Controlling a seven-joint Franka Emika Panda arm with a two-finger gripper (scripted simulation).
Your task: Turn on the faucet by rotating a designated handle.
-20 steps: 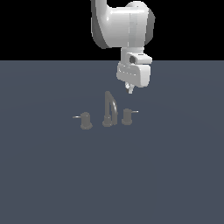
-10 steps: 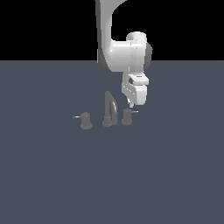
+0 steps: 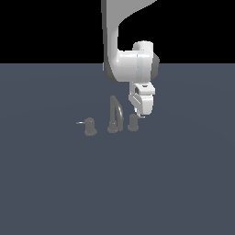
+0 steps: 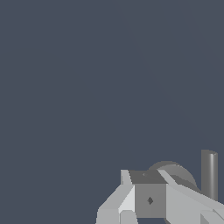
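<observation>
The dull-grey faucet [image 3: 115,117] stands mid-scene, its tall arched spout between two short stubs. The handle [image 3: 133,122] is the stub on the exterior view's right, and its thin pale lever [image 3: 142,116] pokes out rightward. My white gripper [image 3: 140,113] hangs just above and right of that stub, its tip at the lever. In the wrist view the fingers [image 4: 149,199] sit together with no gap, holding nothing. Behind them the handle [image 4: 176,172] shows as a round grey top. A grey upright bar [image 4: 209,175] stands beside it; which faucet part it is I cannot tell.
The other rounder stub [image 3: 90,126], with a lever pointing left, stands on the exterior view's left of the spout. A flat dark blue-grey surface [image 3: 114,183] spreads all around the faucet.
The gripper has come down from well above the faucet to the level of the right stub's lever. The faucet parts have not visibly moved.
</observation>
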